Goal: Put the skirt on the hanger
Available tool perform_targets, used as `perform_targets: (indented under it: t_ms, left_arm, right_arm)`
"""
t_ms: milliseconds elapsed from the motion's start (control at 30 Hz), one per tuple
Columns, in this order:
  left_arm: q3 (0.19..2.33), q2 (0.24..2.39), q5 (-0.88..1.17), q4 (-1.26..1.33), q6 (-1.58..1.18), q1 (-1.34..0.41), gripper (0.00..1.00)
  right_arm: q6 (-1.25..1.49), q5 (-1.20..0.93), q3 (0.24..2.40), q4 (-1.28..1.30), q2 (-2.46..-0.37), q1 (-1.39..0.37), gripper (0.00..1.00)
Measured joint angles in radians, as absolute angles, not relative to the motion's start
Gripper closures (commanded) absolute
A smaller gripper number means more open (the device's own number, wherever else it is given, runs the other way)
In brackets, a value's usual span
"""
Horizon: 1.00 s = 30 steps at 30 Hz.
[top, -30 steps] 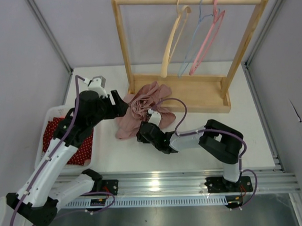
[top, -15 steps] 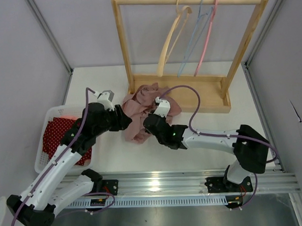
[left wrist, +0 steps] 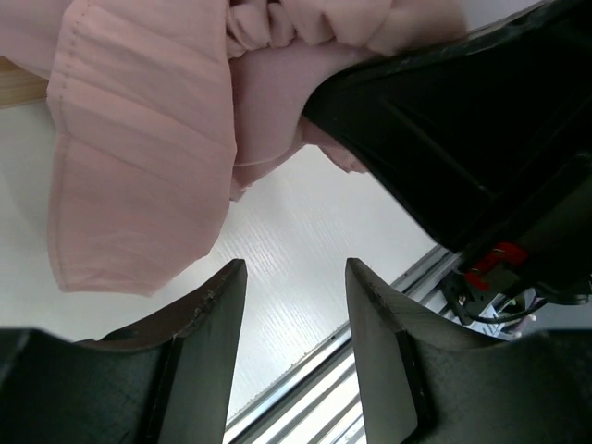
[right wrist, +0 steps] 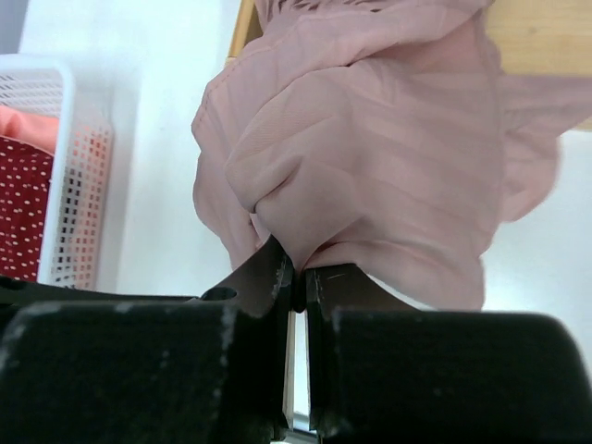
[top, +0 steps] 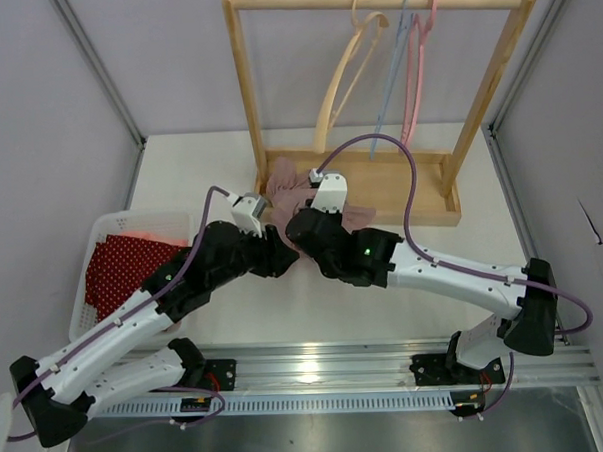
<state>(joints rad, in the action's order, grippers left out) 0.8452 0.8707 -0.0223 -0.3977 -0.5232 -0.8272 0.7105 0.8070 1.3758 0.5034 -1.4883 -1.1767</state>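
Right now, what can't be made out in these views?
Skirt: top view, mostly under both wrists; its waistband shows in no view, lost in folds.
Left gripper: top view, in sight at the end of the left arm; wrist view shows open jaws, nothing between.
Right gripper: shut on the skirt; how much cloth is pinched is hidden by the fingers.
Basket: contents partly covered by that arm.
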Motion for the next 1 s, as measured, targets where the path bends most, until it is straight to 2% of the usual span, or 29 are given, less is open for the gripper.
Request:
perform_targets:
  t_ms: [267,400,633,767,833,867,900,1000]
  left_arm:
    - [0.825,0.894,-0.102,-0.355,-0.542,-0.88,0.47]
    - [0.803,0.897,-0.112,-0.327,-0.564,-0.934,0.57]
    - [0.783,0.954,-0.167,-0.263,-0.63,-1.053,0.66]
    - [0.76,0.993,-0.226,-0.225,-0.659,-1.053,0.73]
    - [0.756,1.013,-0.243,-0.213,-0.676,-1.038,0.71]
    - [0.756,1.025,-0.253,-0.205,-0.683,-1.028,0.64]
    - [0.755,1.037,-0.261,-0.197,-0.69,-1.016,0.62]
    - [0.748,1.059,-0.259,-0.164,-0.71,-0.979,0.63]
  right_arm:
    - [0.629,0.827,1.531,0.655,-1.482,-1.188,1.0]
    - [0.596,0.831,1.599,0.701,-1.481,-1.188,1.0]
    - [0.559,0.829,1.669,0.755,-1.471,-1.189,1.0]
    - [0.556,0.819,1.68,0.773,-1.452,-1.19,1.0]
    - [0.556,0.813,1.68,0.786,-1.439,-1.19,1.0]
    - [0.557,0.808,1.68,0.793,-1.433,-1.19,1.0]
    - [0.557,0.805,1.68,0.8,-1.425,-1.191,1.0]
    - [0.558,0.8,1.684,0.814,-1.405,-1.193,1.0]
